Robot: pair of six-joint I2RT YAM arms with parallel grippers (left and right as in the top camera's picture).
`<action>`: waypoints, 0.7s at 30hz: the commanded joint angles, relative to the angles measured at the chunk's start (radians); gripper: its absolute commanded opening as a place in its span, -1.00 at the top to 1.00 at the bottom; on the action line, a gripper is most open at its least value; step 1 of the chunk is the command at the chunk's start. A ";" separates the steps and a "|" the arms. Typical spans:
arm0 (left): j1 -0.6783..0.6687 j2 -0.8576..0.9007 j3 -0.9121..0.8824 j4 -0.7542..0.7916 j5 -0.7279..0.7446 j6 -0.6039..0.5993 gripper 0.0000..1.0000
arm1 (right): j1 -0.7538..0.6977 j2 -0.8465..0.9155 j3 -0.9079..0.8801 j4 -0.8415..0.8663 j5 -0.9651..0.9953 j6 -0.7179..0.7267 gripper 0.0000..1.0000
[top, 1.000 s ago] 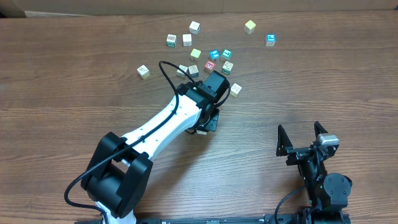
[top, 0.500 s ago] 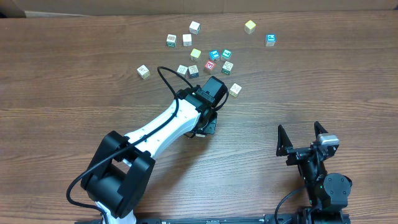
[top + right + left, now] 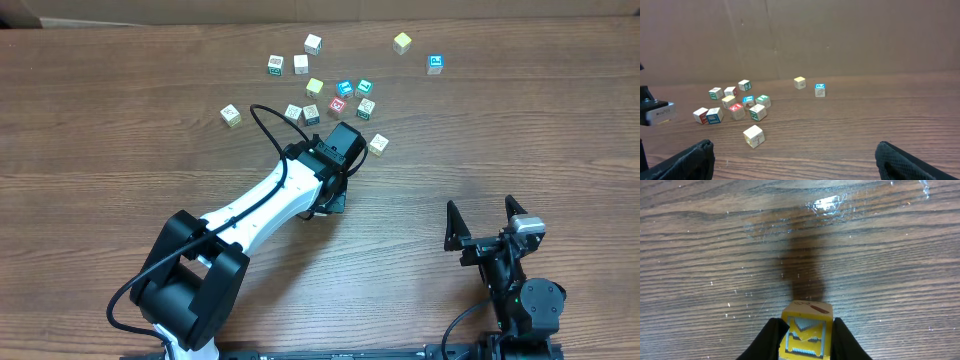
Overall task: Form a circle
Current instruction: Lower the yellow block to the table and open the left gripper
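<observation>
Table [image 3: 120, 130] of brown wood shows in every view. The white left arm [image 3: 265, 200] reaches across it toward the middle. The right gripper [image 3: 482, 218] sits at the near right, jaws spread wide and holding nothing. The circle [image 3: 337, 104] — a tight cluster of small cubes — lies just beyond the left wrist, with loose cubes [image 3: 402, 42] scattered around it. The left gripper [image 3: 806, 332] is pinched narrowly on a yellow letter cube [image 3: 806, 322].

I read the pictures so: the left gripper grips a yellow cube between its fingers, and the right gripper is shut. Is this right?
Not fully. The right gripper is wide open and empty, as the overhead view shows. The rest holds: the left gripper grips a yellow cube between its fingers.
</observation>
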 commanded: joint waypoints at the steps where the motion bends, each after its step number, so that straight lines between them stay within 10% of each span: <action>1: -0.007 0.010 -0.007 0.001 -0.023 -0.020 0.55 | 0.005 0.001 -0.010 0.003 -0.002 0.006 -1.00; 21: -0.007 0.010 -0.007 0.030 -0.023 -0.020 0.18 | 0.005 0.001 -0.010 0.003 -0.002 0.006 -1.00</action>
